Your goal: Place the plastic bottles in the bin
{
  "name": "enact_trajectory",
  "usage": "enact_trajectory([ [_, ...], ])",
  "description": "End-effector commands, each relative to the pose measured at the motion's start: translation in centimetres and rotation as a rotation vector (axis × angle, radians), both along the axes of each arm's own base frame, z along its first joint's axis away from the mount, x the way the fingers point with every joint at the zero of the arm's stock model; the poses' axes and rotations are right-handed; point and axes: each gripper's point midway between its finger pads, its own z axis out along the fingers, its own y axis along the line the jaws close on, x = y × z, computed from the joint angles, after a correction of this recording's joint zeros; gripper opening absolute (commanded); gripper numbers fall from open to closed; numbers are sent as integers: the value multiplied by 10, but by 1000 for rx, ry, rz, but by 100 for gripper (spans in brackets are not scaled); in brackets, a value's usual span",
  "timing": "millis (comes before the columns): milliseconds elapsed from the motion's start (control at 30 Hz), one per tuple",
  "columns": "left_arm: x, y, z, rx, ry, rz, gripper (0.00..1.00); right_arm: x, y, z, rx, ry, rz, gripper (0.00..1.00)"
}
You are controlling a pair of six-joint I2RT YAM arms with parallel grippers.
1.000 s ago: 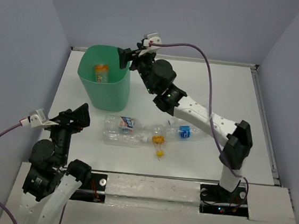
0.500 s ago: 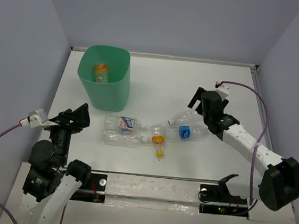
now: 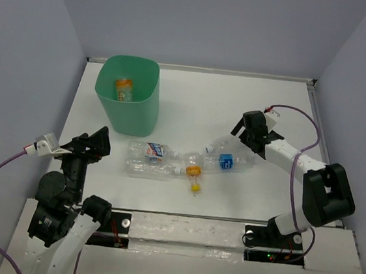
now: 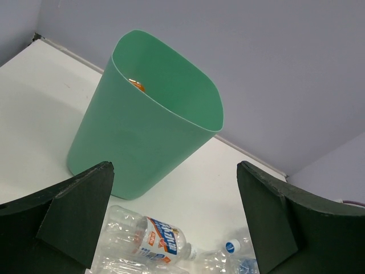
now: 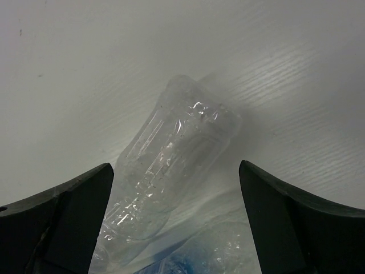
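The clear bottles [image 3: 147, 168] on the desk [image 3: 252, 98] overlap and blur together, so the count is unsure: about five, lying in a cluster from in front of the bin [image 3: 126, 108] well out to its right. One more, an orange-labelled bottle [image 3: 123, 89], lies inside the single bin at the desk's far left; the left wrist view shows only an orange sliver of it. Both claws are released. The left claw [image 4: 174, 171] gapes toward the bin. The right claw [image 5: 175, 168] is spread over one transparent bottle [image 5: 182, 131], its lower end cut off.
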Motion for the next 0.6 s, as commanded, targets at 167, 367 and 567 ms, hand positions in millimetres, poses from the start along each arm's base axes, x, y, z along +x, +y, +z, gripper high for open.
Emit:
enact_trajectory([
  [167, 0, -1, 8, 6, -45, -8, 99, 37, 14, 6, 109, -36, -22, 98],
  [367, -1, 0, 8, 4, -46, -5, 99, 47, 25, -13, 156, -2, -13, 97],
  [567, 0, -1, 7, 6, -40, -5, 99, 62, 31, -13, 194, -33, -36, 87],
])
